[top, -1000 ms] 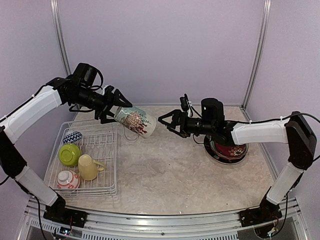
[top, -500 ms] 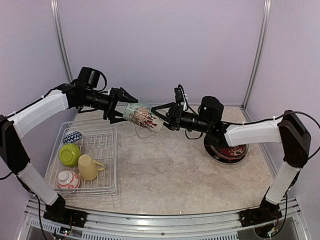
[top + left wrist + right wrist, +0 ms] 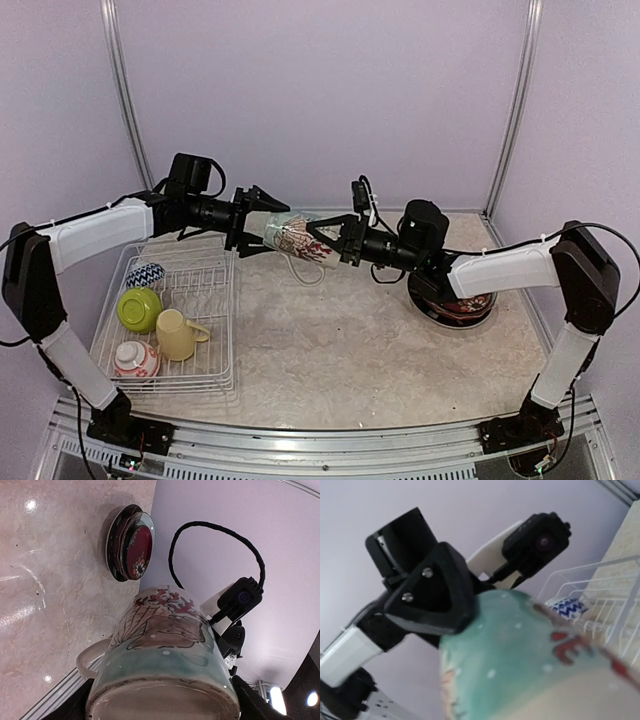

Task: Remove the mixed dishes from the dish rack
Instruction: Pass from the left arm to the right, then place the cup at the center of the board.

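Observation:
The cream patterned mug [image 3: 295, 238] [image 3: 165, 650] [image 3: 530, 655] hangs on its side in mid-air, behind and to the right of the dish rack [image 3: 165, 385]. My left gripper [image 3: 262, 228] [image 3: 162, 705] is shut on its base end, one finger on each side. From the right, my right gripper [image 3: 328, 242] meets the mug's mouth end, its fingers drawn in at the rim; whether they press it is hidden. In the rack sit a lime-green bowl [image 3: 140, 308], a yellow mug [image 3: 177, 335], a red-white patterned bowl [image 3: 133, 358] and a blue zigzag bowl [image 3: 146, 274] [image 3: 570, 607].
A stack of plates with the dark red floral plate [image 3: 462, 305] [image 3: 131, 542] on top lies on the table at the right, below the right forearm. Purple walls and metal posts close in the back and sides.
The left arm has carried the mug right, away from the rack. The right arm has reached left to meet it, and its wide-open fingers have narrowed at the mug's mouth.

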You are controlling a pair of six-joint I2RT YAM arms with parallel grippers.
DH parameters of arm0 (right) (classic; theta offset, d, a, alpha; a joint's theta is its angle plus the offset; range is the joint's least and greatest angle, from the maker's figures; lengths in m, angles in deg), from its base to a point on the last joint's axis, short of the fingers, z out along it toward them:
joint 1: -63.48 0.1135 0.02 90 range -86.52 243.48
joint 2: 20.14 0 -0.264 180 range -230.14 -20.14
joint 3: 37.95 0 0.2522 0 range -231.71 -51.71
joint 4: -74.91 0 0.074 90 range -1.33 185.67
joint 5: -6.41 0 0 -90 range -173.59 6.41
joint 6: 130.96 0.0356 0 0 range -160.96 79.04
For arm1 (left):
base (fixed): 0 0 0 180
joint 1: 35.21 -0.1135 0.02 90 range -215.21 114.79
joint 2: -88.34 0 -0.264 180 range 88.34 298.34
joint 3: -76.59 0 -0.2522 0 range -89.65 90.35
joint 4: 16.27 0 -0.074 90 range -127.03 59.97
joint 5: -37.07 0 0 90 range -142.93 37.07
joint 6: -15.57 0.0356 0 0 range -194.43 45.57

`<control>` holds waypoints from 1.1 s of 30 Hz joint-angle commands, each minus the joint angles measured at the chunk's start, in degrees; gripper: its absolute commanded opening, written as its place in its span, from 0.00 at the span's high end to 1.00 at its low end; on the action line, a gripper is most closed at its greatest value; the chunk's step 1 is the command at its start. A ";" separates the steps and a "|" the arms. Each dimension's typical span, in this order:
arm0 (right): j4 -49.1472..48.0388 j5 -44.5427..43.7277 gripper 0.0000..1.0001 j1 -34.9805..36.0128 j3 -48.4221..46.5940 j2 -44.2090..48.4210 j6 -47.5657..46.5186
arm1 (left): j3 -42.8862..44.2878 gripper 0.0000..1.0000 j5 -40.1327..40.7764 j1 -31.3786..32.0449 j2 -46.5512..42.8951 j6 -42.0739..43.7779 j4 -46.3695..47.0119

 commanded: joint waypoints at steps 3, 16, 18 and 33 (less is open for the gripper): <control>7.11 -4.70 0.99 -0.07 1.54 7.06 -7.07 | -2.31 0.69 -3.10 0.84 -0.07 -0.55 7.41; 57.38 -20.60 1.00 -1.57 -2.77 18.63 -24.71 | -2.48 0.01 11.73 -6.24 -5.44 27.90 -16.20; 68.59 -23.27 1.00 -1.55 -3.90 20.04 -26.31 | -1.31 0.01 15.21 -6.34 -7.09 30.80 -19.32; 115.86 -34.06 1.00 4.57 -4.96 22.48 -19.21 | 3.55 0.01 16.28 -6.44 -11.43 35.46 -23.77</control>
